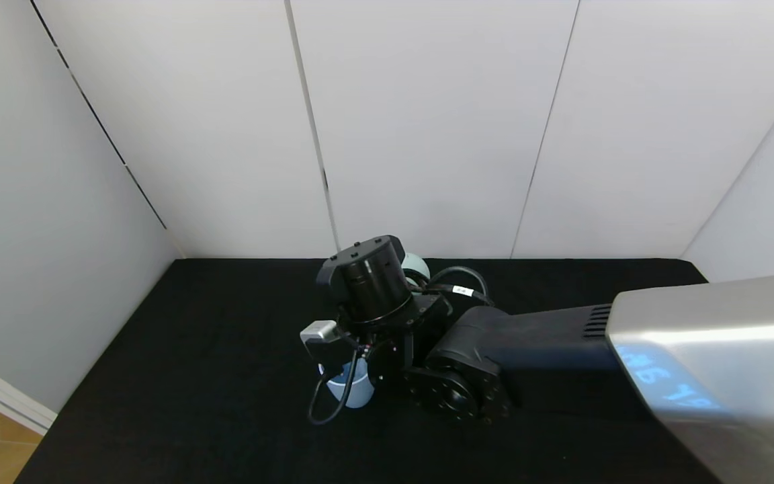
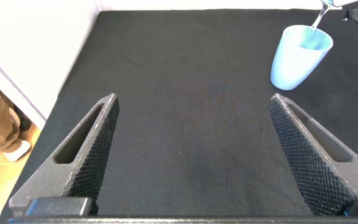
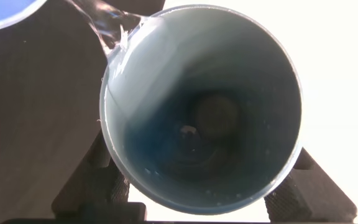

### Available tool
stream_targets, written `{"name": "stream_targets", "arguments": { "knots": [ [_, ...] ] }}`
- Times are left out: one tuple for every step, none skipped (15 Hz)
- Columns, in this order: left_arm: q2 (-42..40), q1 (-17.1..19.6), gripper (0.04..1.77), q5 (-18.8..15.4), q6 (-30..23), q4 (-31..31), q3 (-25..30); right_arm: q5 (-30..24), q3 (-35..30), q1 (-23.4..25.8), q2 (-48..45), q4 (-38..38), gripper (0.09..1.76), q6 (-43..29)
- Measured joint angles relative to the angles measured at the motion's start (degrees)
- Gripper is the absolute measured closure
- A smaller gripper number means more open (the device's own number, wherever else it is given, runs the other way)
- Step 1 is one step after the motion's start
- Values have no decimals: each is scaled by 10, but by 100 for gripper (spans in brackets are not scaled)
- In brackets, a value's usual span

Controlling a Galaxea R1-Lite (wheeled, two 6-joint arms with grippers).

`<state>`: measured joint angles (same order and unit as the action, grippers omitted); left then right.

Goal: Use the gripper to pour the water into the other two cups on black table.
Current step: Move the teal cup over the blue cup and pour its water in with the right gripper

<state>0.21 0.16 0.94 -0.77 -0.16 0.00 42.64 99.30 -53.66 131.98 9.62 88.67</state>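
Note:
My right gripper is shut on the teal cup, one finger on each side of its wall. The cup is tilted and the water runs in a thin stream off its rim toward the light blue cup. In the head view the right arm hangs over the light blue cup near the middle of the black table. My left gripper is open and empty above the cloth; its view shows the light blue cup with water falling into it.
In the head view the held teal cup is partly hidden behind the right wrist. White wall panels close the table at the back and sides. The table's left edge and the floor show in the left wrist view.

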Motion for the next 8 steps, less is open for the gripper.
{"name": "stream_targets", "arguments": {
  "knots": [
    [0,0,9,0,0,0,0,0,3,0,1,0,67,5],
    [0,0,9,0,0,0,0,0,4,0,1,0,67,8],
    [0,0,9,0,0,0,0,0,6,0,2,0,67,9],
    [0,0,9,0,0,0,0,0,7,0,2,0,67,10],
    [0,0,9,0,0,0,0,0,9,0,2,0,67,15],
    [0,0,9,0,0,0,0,0,10,0,2,1,67,19],
    [0,0,9,0,0,0,0,0,11,0,2,0,67,20],
    [0,0,9,0,0,0,0,0,12,0,1,0,67,20]
  ]
}}
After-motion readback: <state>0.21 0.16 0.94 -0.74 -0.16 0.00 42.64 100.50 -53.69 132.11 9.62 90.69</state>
